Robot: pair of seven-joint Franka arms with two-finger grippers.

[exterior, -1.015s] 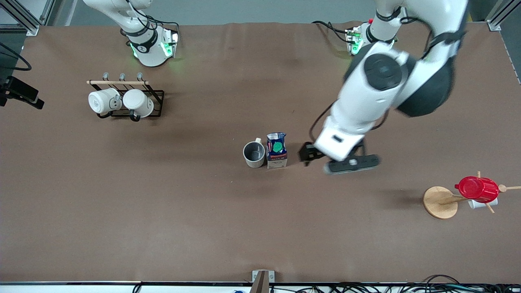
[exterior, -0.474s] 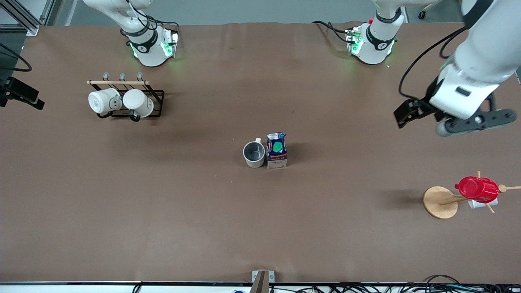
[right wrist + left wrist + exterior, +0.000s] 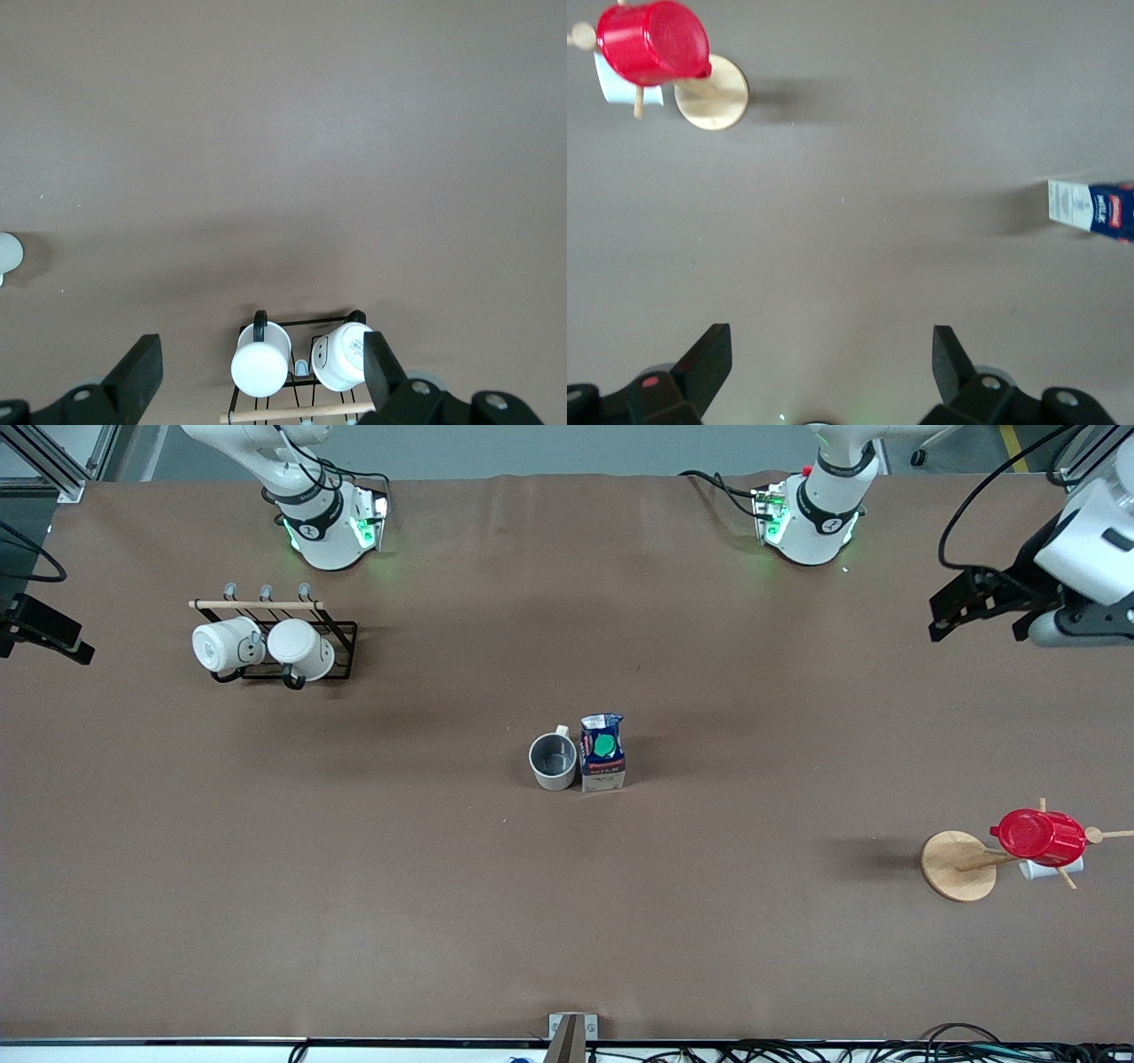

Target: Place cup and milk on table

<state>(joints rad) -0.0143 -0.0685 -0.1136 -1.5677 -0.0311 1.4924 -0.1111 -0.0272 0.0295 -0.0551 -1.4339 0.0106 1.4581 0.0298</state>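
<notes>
**Cup and milk stand together on the table, both claws empty**

Brown matte sheeting covers the whole table (image 3: 354, 921), faintly creased near the arm bases. In the front view, grey floor and metal frame posts show along the top edge and cables run along the bottom edge. One cup (image 3: 554, 761) and one milk (image 3: 602, 753) stand upright mid-table, touching or nearly so, the cup on the side toward the right arm's end. Two white mugs (image 3: 261, 646) hang in one black wire rack (image 3: 341, 638) near the right arm's base. One red cup (image 3: 1038, 836) sits on one wooden tree with a round disc base (image 3: 957, 865) at the left arm's end. The left gripper (image 3: 983, 607) hangs over bare table at that end, well apart from the milk; the right gripper is partly in view at the left edge.

From the left wrist, the left gripper (image 3: 831, 367) is spread wide and empty over bare brown sheet. The milk (image 3: 1091, 209) is at the edge of the view, well clear of the fingers, as are the red cup (image 3: 653, 42) and disc (image 3: 711, 92).

From the right wrist, the right gripper (image 3: 263, 376) is also released and empty, above the rack (image 3: 297, 370) with its two mugs (image 3: 260, 368). A pale sliver at the frame edge may be the cup; I cannot tell.
</notes>
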